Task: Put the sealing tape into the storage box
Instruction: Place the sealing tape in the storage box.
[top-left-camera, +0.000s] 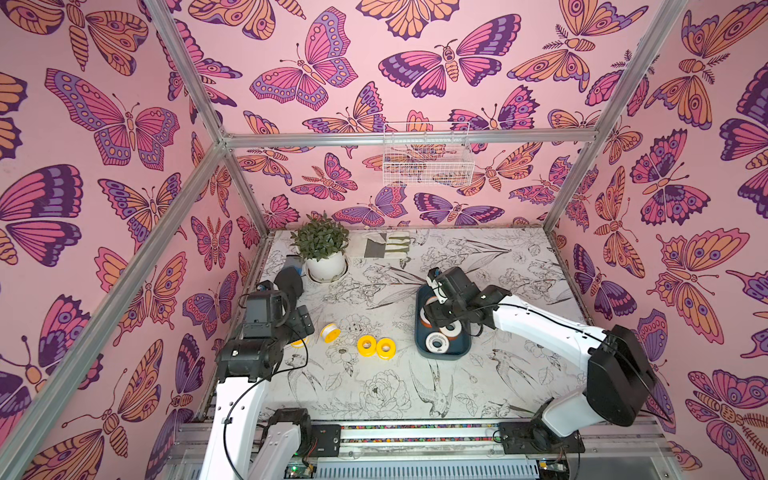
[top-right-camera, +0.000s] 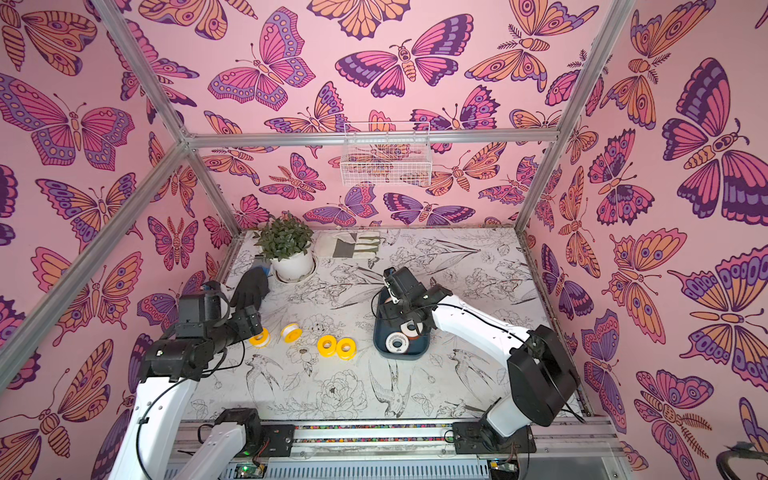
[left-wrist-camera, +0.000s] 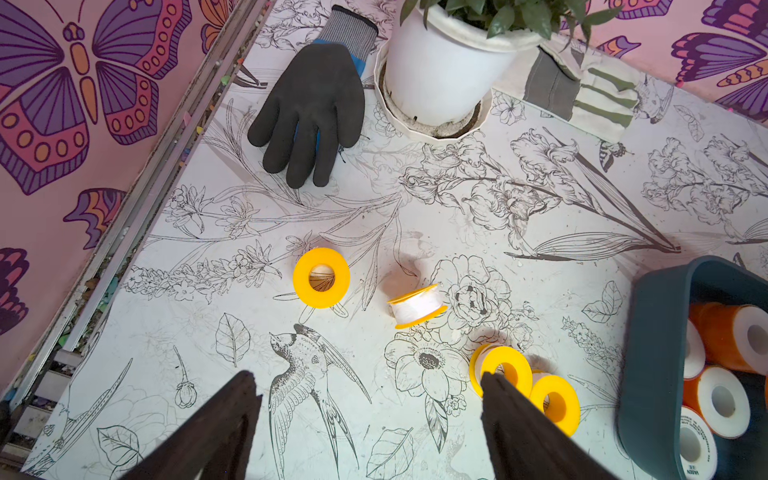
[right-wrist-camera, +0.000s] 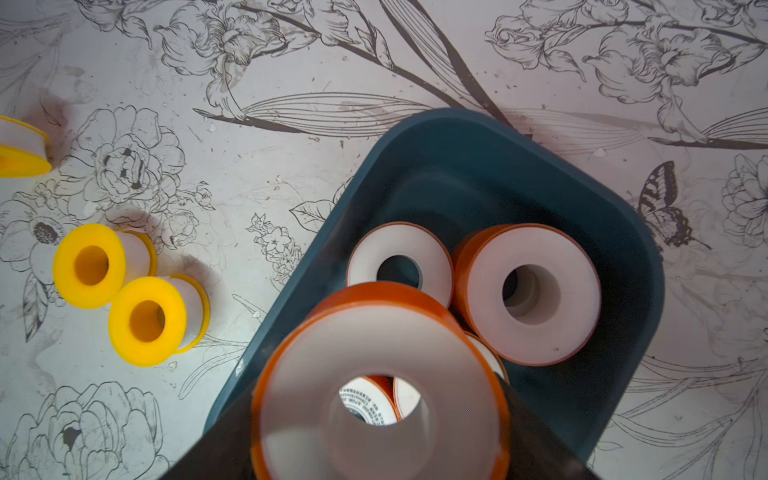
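Right gripper (right-wrist-camera: 378, 388) was clamped across the rim of an orange roll (right-wrist-camera: 374, 332). The box (right-wrist-camera: 457, 124) sat directly under it, with more rolls (right-wrist-camera: 478, 299) lying below. I'd guess these are light, hard plastic spools with slick flanges and soft tape, so squeezing the flanges beats pinching the winding, and on edge they'd roll away. White tape, orange sides, centre hole. Left gripper (left-wrist-camera: 368, 378) hung with jaws apart, empty, four yellow rolls (left-wrist-camera: 300, 278) on the table (left-wrist-camera: 374, 216) just ahead of it.

Robot lab test cell w/ alu frame (top-left-camera: 291, 141), printed walls (top-left-camera: 104, 124) (butterflies), arm rail (top-left-camera: 415, 434).
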